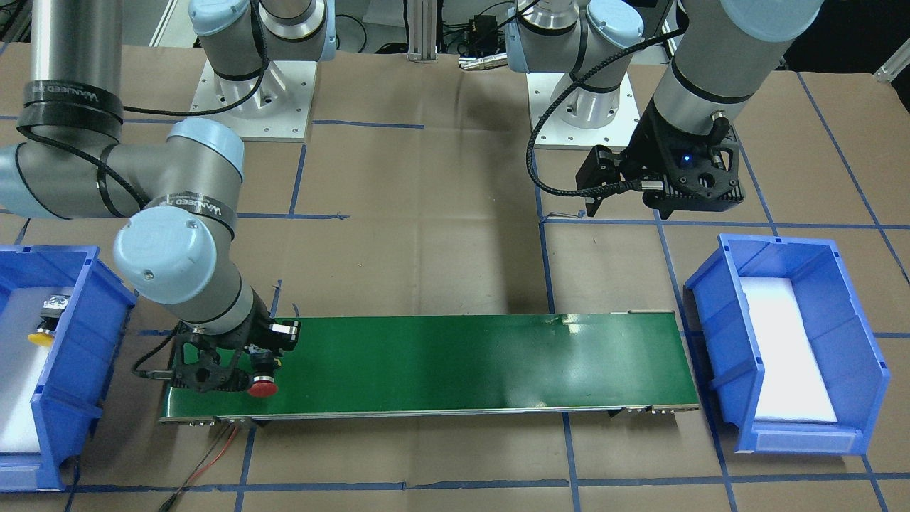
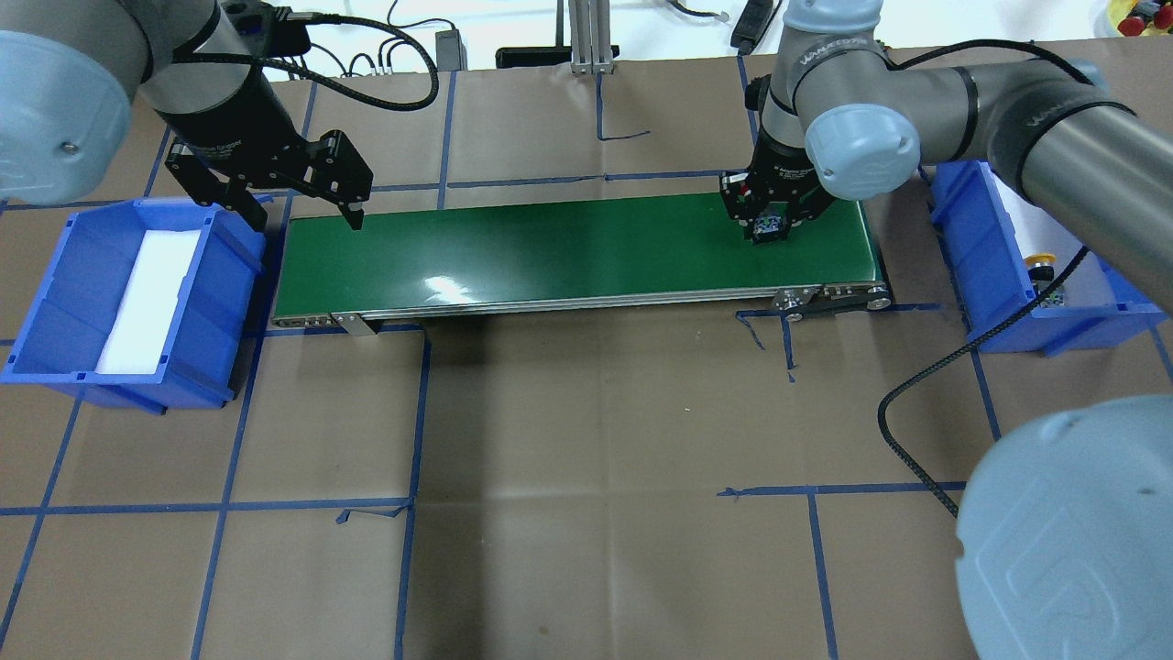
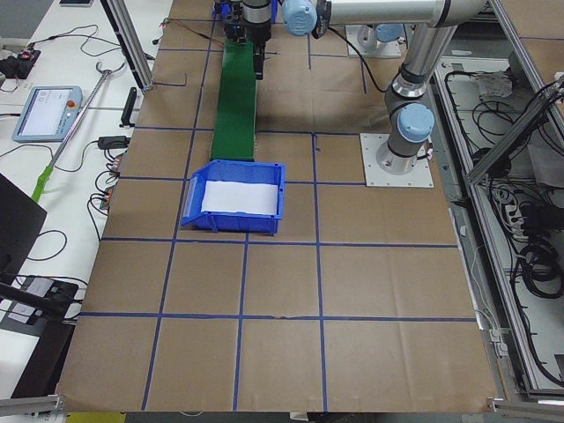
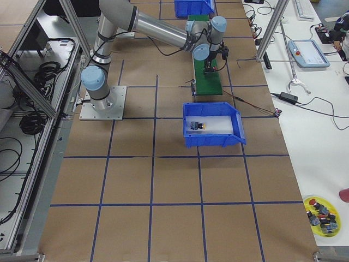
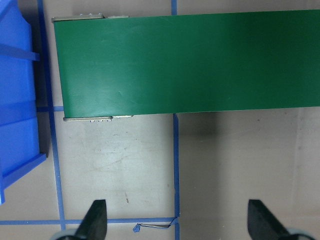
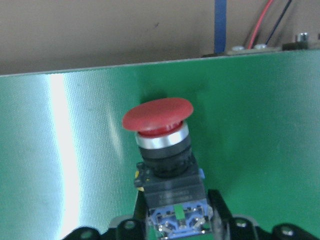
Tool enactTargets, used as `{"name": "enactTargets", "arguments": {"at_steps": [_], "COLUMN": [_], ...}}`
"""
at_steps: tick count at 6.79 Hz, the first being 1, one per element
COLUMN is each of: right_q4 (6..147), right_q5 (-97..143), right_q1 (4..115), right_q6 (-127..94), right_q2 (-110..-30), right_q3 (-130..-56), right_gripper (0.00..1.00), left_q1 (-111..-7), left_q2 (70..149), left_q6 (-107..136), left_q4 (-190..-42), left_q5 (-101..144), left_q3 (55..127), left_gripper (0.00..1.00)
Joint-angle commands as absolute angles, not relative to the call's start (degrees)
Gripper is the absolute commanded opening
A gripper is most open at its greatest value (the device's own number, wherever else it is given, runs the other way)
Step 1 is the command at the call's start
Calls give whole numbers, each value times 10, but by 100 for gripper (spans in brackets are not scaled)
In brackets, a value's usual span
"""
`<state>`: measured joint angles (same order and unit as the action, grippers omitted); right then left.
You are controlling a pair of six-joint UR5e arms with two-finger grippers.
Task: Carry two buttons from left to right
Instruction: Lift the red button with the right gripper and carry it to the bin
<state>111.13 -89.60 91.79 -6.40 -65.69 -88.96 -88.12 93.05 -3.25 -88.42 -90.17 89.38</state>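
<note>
Here, a red button [image 6: 158, 115] was seen clamped by its dark body in the right gripper [image 2: 768, 229], held on its side low at the right-hand end of a green belt [image 2: 568, 247]; whether it touched the belt could not be told. A yellow button [image 1: 44, 323] was pictured lying in the blue bin [image 1: 85, 334] beside that end. At the belt's other end, the left gripper [image 2: 306, 220] was held aloft, its fingers [image 5: 95, 220] spread wide in release, just beside a second blue bin [image 2: 55, 275] lined with a white pad [image 2: 151, 298].
</note>
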Motion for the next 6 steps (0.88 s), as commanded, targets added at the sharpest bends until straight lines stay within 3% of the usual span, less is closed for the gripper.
{"name": "enactTargets", "arguments": {"at_steps": [1, 4, 6], "right_q4": [1103, 1031, 1038], "right_q5": [-895, -896, -898], "right_q1": [885, 739, 649], "right_q6": [-62, 97, 213], "right_q2": [-727, -808, -797], "right_q3": [-888, -886, -887], "right_gripper": [4, 5, 5], "left_q1": [-881, -881, -881], "left_q2": [931, 930, 930], "left_q6": [-33, -33, -33], "left_q4": [-884, -884, -884], "left_q5": [-902, -902, -902], "left_q3": [894, 894, 893], "left_gripper": [100, 100, 100]}}
